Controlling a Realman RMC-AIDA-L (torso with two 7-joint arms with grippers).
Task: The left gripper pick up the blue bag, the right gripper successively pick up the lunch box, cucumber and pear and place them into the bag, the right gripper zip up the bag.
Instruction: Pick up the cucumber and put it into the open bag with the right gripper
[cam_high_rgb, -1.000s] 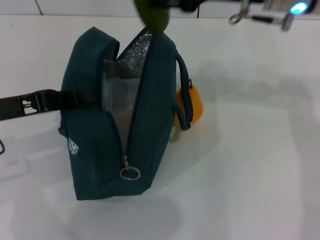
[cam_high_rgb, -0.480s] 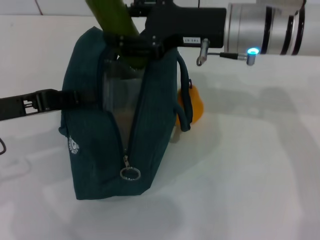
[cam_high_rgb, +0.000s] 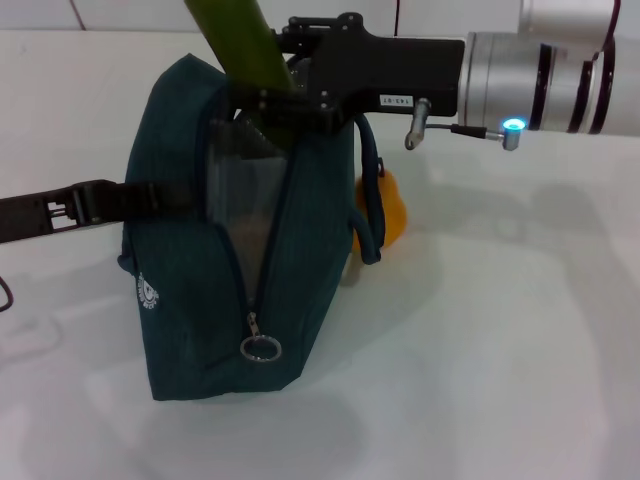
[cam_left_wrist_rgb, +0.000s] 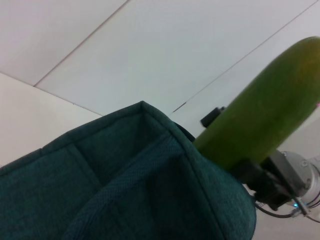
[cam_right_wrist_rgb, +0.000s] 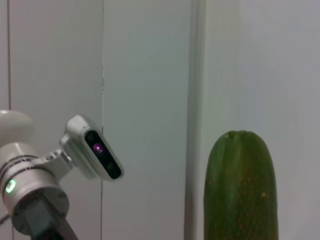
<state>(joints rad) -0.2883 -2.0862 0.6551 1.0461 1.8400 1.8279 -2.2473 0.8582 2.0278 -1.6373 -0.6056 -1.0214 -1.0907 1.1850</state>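
The blue bag (cam_high_rgb: 190, 300) stands upright with its top zipper open, and it also shows in the left wrist view (cam_left_wrist_rgb: 125, 185). My left gripper (cam_high_rgb: 125, 200) is shut on the bag's left side and holds it up. My right gripper (cam_high_rgb: 268, 100) is shut on the cucumber (cam_high_rgb: 230, 35) right over the bag's mouth. The cucumber leans, its lower end inside the opening; it also shows in the left wrist view (cam_left_wrist_rgb: 265, 125) and the right wrist view (cam_right_wrist_rgb: 240, 190). The pear (cam_high_rgb: 392, 210) lies on the table behind the bag's right side. A pale clear surface inside the opening may be the lunch box (cam_high_rgb: 240, 190).
The zipper's ring pull (cam_high_rgb: 259, 347) hangs low on the bag's front. A loop handle (cam_high_rgb: 368, 190) droops on the bag's right side, in front of the pear. The white table (cam_high_rgb: 500, 350) stretches to the right and front.
My right gripper has come down from the top edge with the cucumber and put its lower end into the bag's mouth. The left gripper and the bag have stayed put.
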